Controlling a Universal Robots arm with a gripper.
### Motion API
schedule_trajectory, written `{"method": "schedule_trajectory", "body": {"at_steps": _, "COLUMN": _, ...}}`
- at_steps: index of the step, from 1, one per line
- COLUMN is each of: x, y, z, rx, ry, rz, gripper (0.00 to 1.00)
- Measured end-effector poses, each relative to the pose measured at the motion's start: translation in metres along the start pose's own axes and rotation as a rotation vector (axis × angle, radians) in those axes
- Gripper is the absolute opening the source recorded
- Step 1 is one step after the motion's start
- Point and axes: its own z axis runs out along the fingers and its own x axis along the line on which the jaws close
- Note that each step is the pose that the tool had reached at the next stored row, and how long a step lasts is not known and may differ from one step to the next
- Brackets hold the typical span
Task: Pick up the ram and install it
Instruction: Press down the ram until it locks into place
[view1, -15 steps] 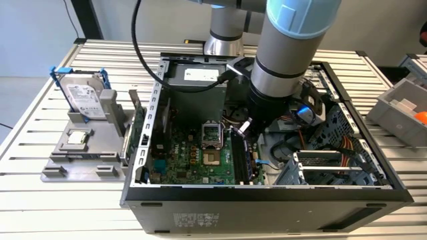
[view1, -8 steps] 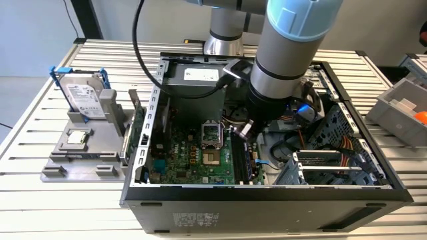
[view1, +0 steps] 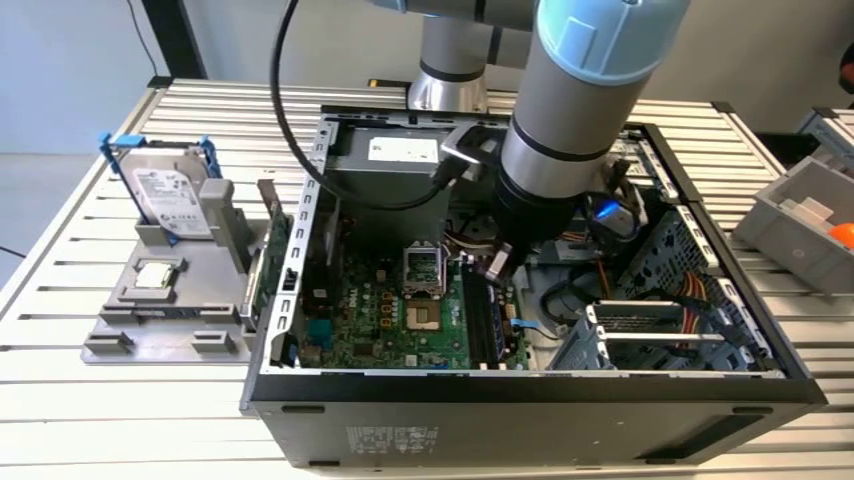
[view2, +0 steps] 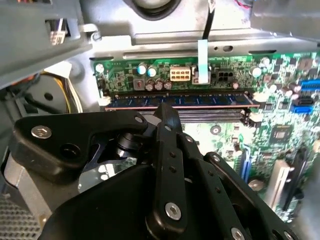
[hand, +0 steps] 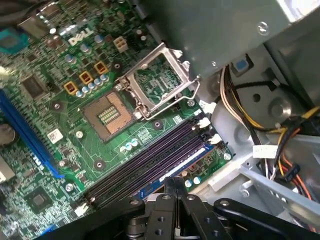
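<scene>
The ram (view2: 200, 100) is a thin blue-green stick standing in the long motherboard slot nearest the board's edge, with white latches at both ends. In the first wrist view the ram (hand: 185, 161) shows as a blue strip beside the empty dark slots (hand: 145, 162). My gripper (view2: 165, 107) is shut, fingertips together right at the ram's top edge near its middle; whether they touch it I cannot tell. In the exterior view the gripper (view1: 499, 266) reaches down inside the open computer case (view1: 534, 390), over the slots.
An open CPU socket (hand: 152, 82) lies beside the slots. Cable bundles (hand: 265, 125) and the drive cage (view1: 667, 330) crowd the case on the exterior view's right. Outside the case stand a green expansion card (view1: 274, 265), a hard drive (view1: 167, 195) on a grey fixture (view1: 120, 345), and a grey bin (view1: 801, 205).
</scene>
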Motion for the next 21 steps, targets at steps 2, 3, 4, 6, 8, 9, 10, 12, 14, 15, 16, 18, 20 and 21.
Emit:
{"method": "schedule_trajectory", "body": {"at_steps": 2, "x": 0.0000, "y": 0.0000, "z": -0.0001, "rx": -0.0029, "ry": 0.0016, "rz": -0.036, "gripper": 0.00}}
{"method": "schedule_trajectory", "body": {"at_steps": 3, "x": 0.0000, "y": 0.0000, "z": 0.0000, "rx": -0.0045, "ry": 0.0023, "rz": -0.054, "gripper": 0.00}}
{"method": "schedule_trajectory", "body": {"at_steps": 4, "x": 0.0000, "y": 0.0000, "z": 0.0000, "rx": -0.0060, "ry": 0.0031, "rz": -0.073, "gripper": 0.00}}
{"method": "schedule_trajectory", "body": {"at_steps": 6, "x": 0.0000, "y": 0.0000, "z": -0.0001, "rx": -0.0090, "ry": 0.0045, "rz": -0.108, "gripper": 0.00}}
{"method": "schedule_trajectory", "body": {"at_steps": 8, "x": 0.0000, "y": 0.0000, "z": -0.0001, "rx": -0.0119, "ry": 0.0060, "rz": -0.144, "gripper": 0.00}}
{"method": "schedule_trajectory", "body": {"at_steps": 9, "x": 0.0001, "y": 0.0000, "z": 0.0000, "rx": -0.0134, "ry": 0.0068, "rz": -0.162, "gripper": 0.00}}
{"method": "schedule_trajectory", "body": {"at_steps": 10, "x": 0.0001, "y": 0.0000, "z": 0.0000, "rx": -0.0149, "ry": 0.0075, "rz": -0.181, "gripper": 0.00}}
{"method": "schedule_trajectory", "body": {"at_steps": 12, "x": 0.0000, "y": 0.0000, "z": 0.0000, "rx": -0.0179, "ry": 0.0089, "rz": -0.217, "gripper": 0.00}}
{"method": "schedule_trajectory", "body": {"at_steps": 14, "x": 0.0000, "y": 0.0000, "z": 0.0000, "rx": -0.0207, "ry": 0.0103, "rz": -0.253, "gripper": 0.00}}
{"method": "schedule_trajectory", "body": {"at_steps": 15, "x": 0.0000, "y": 0.0000, "z": 0.0001, "rx": -0.0220, "ry": 0.0108, "rz": -0.271, "gripper": 0.00}}
{"method": "schedule_trajectory", "body": {"at_steps": 16, "x": 0.0000, "y": 0.0000, "z": 0.0000, "rx": -0.0230, "ry": 0.0114, "rz": -0.289, "gripper": 0.00}}
{"method": "schedule_trajectory", "body": {"at_steps": 18, "x": 0.0000, "y": 0.0000, "z": 0.0001, "rx": -0.0239, "ry": 0.0117, "rz": -0.322, "gripper": 0.00}}
{"method": "schedule_trajectory", "body": {"at_steps": 20, "x": 0.0000, "y": 0.0000, "z": 0.0000, "rx": -0.0246, "ry": 0.0121, "rz": -0.349, "gripper": 0.00}}
{"method": "schedule_trajectory", "body": {"at_steps": 21, "x": 0.0000, "y": 0.0000, "z": 0.0000, "rx": -0.0253, "ry": 0.0124, "rz": -0.359, "gripper": 0.00}}
